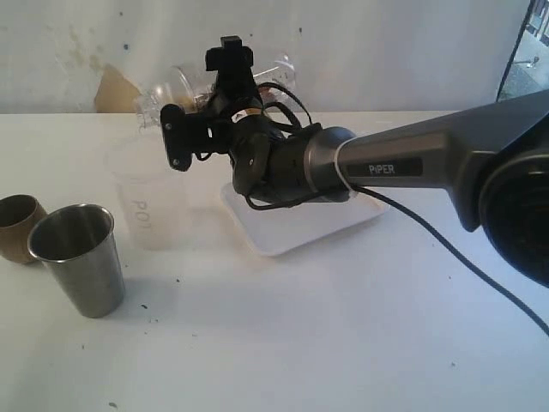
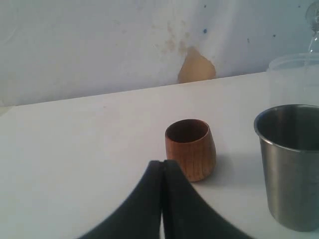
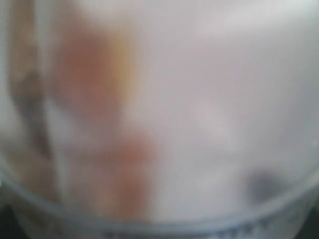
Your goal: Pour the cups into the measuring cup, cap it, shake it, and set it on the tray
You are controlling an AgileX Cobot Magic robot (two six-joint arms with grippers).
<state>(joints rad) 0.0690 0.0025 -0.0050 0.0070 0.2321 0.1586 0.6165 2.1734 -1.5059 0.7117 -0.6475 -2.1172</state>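
While the right gripper (image 1: 203, 99) clamps the measuring cup (image 1: 274, 73) sideways in mid-air, it looks light, slick, squeezable: a mid-body hold suits. The left gripper (image 2: 162, 165) sits clenched, empty.

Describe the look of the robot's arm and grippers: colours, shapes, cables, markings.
The right arm is grey with white PIPER lettering, black joints and black cables. The right gripper is black; the left gripper has black, curved, tapering fingers.

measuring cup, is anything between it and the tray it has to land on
Nothing visible does. The measuring cup is held tilted in the air; the tray is bare where it shows, though the right arm hides some. The frosted cup stands beside it, not on it.
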